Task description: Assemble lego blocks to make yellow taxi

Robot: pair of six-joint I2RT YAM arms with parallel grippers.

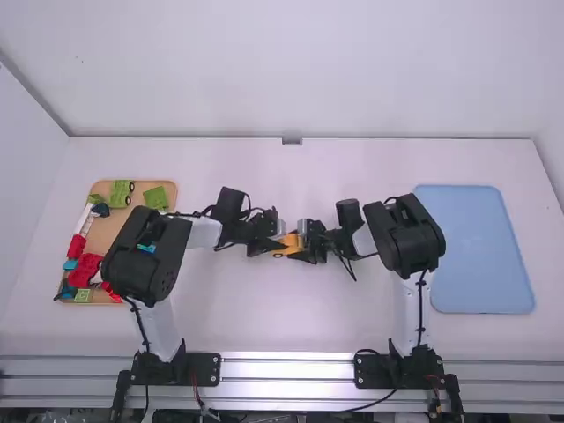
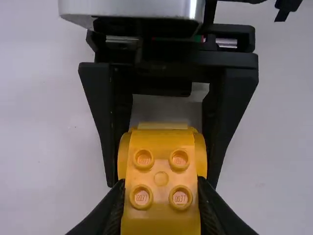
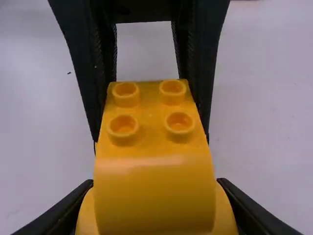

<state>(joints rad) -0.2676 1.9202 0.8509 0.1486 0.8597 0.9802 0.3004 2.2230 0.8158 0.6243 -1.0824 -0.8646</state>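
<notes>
Yellow-orange plastic toy block (image 2: 161,215), smooth, held between black fingers of left gripper (image 1: 277,243), one finger on each side. Four round raised studs (image 2: 144,159) on its face, two by two, small flat circle (image 2: 161,178) centred between them. Rounded yellow bulges flanking studded part; pale yellow strip (image 2: 162,125) at far end. Beyond, facing it, black two-finger right gripper (image 1: 298,248), fingers parted, one along each side of block's far part. Silver-grey rounded housing (image 2: 132,9) behind that gripper. White tabletop (image 2: 44,147) around.
</notes>
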